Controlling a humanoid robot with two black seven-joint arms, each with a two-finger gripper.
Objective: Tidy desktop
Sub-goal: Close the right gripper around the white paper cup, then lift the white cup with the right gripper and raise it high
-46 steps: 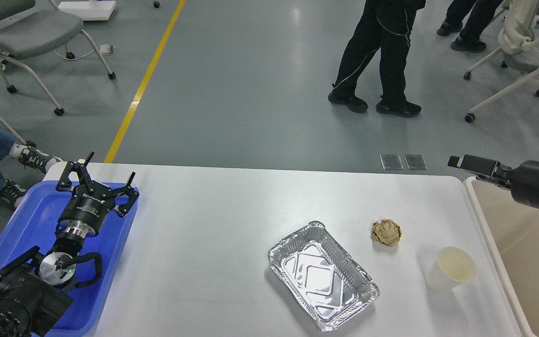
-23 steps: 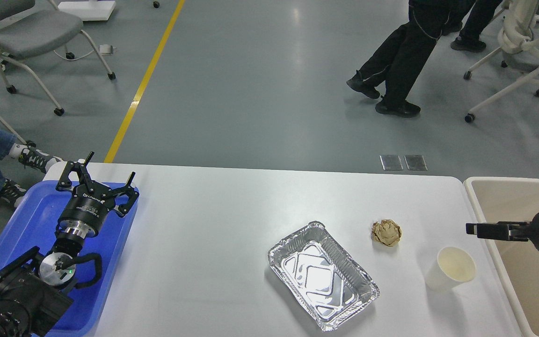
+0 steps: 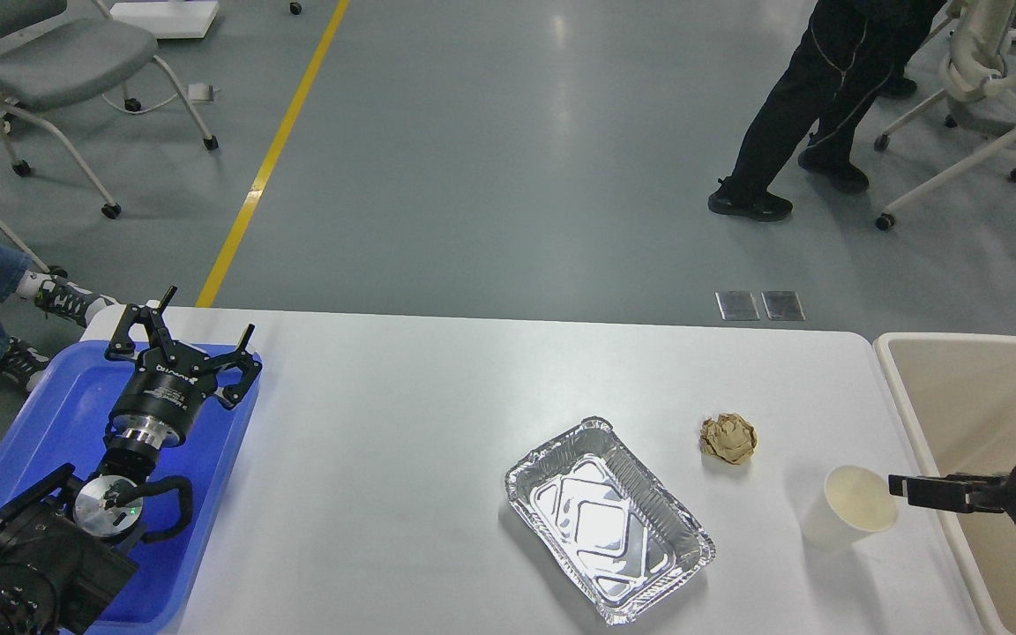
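foil tray [image 3: 609,520] and paper cup [image 3: 852,519] empty; left tool [image 3: 183,338] spread, holding nothing; right tool [image 3: 914,490] unclear.

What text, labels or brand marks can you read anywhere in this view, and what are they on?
White lettering on the black body of the left pincer: there, but too small and blurred to read.
Foil tray: embossed diamond pattern only, no text.
Paper cup, crumpled paper ball, desktop, blue tray and beige bin: no markings visible.
Right pincer: no readable marking.
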